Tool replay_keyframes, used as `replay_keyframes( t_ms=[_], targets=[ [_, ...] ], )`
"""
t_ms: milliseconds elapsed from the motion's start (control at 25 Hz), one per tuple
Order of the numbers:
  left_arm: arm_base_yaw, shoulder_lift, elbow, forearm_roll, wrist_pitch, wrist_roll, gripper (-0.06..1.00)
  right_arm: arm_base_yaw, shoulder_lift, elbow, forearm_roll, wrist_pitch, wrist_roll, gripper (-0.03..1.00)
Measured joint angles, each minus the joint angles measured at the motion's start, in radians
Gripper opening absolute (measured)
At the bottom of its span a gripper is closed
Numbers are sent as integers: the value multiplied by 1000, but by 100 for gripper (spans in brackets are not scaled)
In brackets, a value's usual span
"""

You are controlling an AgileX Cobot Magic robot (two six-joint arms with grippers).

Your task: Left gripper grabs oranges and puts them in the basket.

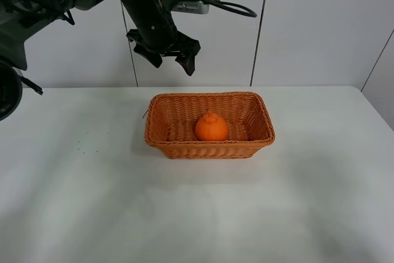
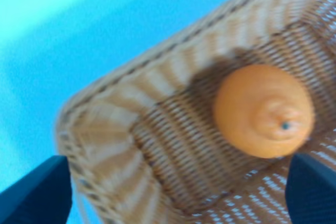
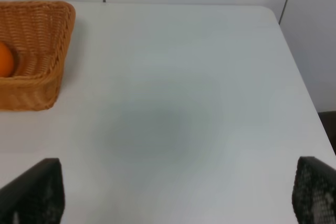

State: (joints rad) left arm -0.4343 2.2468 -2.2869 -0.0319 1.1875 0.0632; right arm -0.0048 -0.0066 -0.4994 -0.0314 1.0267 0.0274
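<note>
One orange (image 1: pixel 211 127) lies inside the basket (image 1: pixel 184 150).
Raised over the basket's left end, the left end effector (image 1: pixel 166 53) hangs with fingers spread, holding nothing; the basket stands mid-worktop (image 1: pixel 74 201), the orange at its centre; the right end effector (image 3: pixel 173 198) has its fingers wide apart.

Black left gripper (image 1: pixel 172 60) hangs in the air behind the basket (image 1: pixel 209 150), fingers splayed, holding nothing. The orange (image 1: pixel 211 127) sits knob-up mid-basket. Basket rests on white table (image 1: pixel 74 201).
</note>
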Motion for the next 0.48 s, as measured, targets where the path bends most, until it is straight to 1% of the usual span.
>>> replay_keyframes(
  t_ms=[80,200,320,480],
  targets=[
    [36,0,2,-2,0,10,92,0,0,0,0,0,0,69],
    [120,0,2,-3,0,18,92,0,0,0,0,0,0,69],
    [231,1,3,-2,0,19,92,0,0,0,0,0,0,69],
    [357,2,6,-1,0,19,92,0,0,0,0,0,0,69]
  ],
)
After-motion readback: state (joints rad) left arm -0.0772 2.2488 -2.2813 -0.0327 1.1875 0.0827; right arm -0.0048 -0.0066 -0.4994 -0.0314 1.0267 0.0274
